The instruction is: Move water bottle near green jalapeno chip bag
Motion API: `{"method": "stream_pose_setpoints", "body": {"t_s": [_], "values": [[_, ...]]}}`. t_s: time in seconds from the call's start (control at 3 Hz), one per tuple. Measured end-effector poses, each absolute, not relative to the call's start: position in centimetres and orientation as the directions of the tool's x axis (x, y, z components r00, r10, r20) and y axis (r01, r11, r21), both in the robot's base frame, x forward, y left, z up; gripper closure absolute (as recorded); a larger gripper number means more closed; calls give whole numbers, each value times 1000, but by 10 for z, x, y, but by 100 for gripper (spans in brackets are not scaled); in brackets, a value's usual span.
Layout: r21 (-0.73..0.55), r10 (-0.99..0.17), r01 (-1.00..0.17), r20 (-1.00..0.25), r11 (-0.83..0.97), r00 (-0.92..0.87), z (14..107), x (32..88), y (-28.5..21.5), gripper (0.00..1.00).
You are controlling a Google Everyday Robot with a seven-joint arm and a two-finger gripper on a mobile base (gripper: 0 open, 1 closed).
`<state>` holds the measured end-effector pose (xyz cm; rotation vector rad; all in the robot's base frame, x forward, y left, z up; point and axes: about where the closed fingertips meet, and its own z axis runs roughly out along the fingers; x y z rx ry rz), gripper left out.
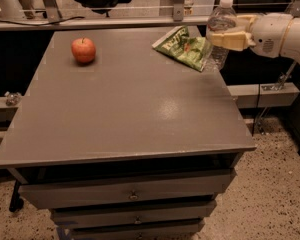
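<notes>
Water bottle (221, 18) | upright in gripper (218, 33) jaws | beside green jalapeno chip bag (185, 48)

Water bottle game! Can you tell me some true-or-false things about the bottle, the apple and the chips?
1. The gripper is closed around the water bottle, which is upright. True.
2. The apple sits on the green jalapeno chip bag. False: it sits apart, at the other side of the table.
3. The bottle is close beside the bag. True.
4. The bottle has no cap. False: a white cap is on.
</notes>
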<state>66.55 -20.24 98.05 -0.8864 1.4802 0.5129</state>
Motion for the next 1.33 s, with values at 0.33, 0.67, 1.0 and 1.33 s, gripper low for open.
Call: {"method": "stream_pose_setpoints", "body": {"t_s": [0.33,0.67,1.0,1.33], "values": [[-170,-210,-777,-977,606,50,964,676,-207,100],[-162,-203,-775,-978,611,44,955,682,-212,100],[-157,-201,-771,-979,618,39,951,685,-216,100],[-146,-196,-769,-980,623,27,944,688,-219,100]]}}
